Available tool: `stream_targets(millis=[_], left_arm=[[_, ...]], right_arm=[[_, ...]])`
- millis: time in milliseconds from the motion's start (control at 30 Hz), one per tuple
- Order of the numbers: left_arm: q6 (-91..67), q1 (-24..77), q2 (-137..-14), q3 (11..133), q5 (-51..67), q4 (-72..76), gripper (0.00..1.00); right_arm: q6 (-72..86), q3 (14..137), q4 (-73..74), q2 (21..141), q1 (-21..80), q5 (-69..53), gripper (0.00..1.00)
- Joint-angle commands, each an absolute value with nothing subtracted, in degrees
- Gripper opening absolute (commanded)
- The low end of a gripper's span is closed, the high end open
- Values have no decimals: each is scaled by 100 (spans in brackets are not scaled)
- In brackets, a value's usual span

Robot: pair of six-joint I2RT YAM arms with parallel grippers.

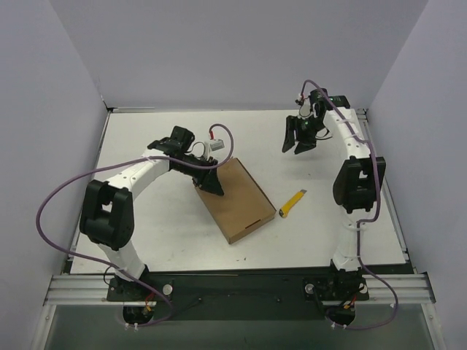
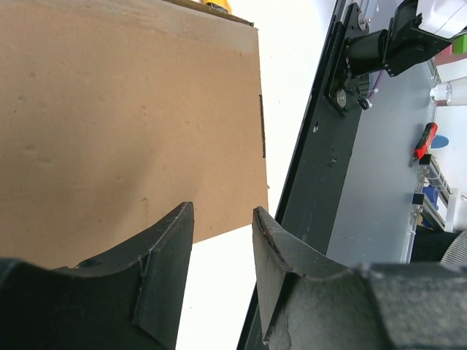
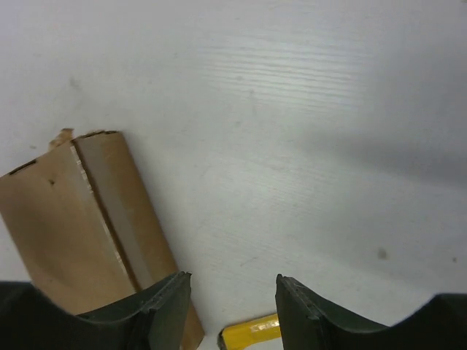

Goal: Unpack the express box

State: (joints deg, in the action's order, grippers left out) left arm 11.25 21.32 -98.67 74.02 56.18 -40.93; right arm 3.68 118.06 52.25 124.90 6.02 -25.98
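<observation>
While the express box [image 1: 235,200] is lying flat and closed about the middle of the white table [image 1: 146,219], its long axis is running on a diagonal in the overhead view. One short end is pointing far-left and the other near-right. A thin slot line is showing along the lid's edge at the near-right end.

The left tool [image 1: 211,186] is sitting over the box's far-left short end, its fingers pointing down at the cardboard. In the left wrist view its jaws are standing parted with nothing between them, and a corner of the box top and a strip of bare table are showing through the gap. No fingertip is touching the lid; both are well above it.

A yellow-handled cutter [image 1: 293,204] is lying on the table near the box's right long side, towards the near-right end, apart from the cardboard and angled across the box's axis.

The right tool [image 1: 293,149] is hanging in the air well apart from the box, off to its far-right, with jaws parted, nothing held and bare table under them. In the right wrist view the box's side is appearing left of the fingers, and the cutter's yellow end is peeking in between them at the bottom edge.
</observation>
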Motion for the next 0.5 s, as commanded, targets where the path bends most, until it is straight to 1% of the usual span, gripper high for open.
stream_targets(millis=[0, 33, 133, 233, 267, 467], left_arm=[[1414, 2293, -10141, 8005, 5738, -4305, 48], [1476, 2381, -10221, 8094, 5765, -4350, 48], [1634, 2478, -10590, 8323, 5827, -4509, 48], [2072, 2514, -10871, 8244, 5722, -4684, 48], [2248, 2505, -10933, 8209, 5678, -4876, 47], [2891, 2461, -11259, 7980, 5493, -5229, 46]], right_arm=[[-130, 11707, 5537, 12050, 1081, -3735, 50], [-506, 11646, 5537, 12032, 1168, -3744, 48], [-948, 11348, 5476, 11927, 1396, -3639, 47], [-844, 10873, 5318, 11918, 1476, -3744, 47], [-800, 10689, 5239, 11944, 1537, -3666, 47], [-905, 10556, 5142, 12146, 1705, -3577, 46]])
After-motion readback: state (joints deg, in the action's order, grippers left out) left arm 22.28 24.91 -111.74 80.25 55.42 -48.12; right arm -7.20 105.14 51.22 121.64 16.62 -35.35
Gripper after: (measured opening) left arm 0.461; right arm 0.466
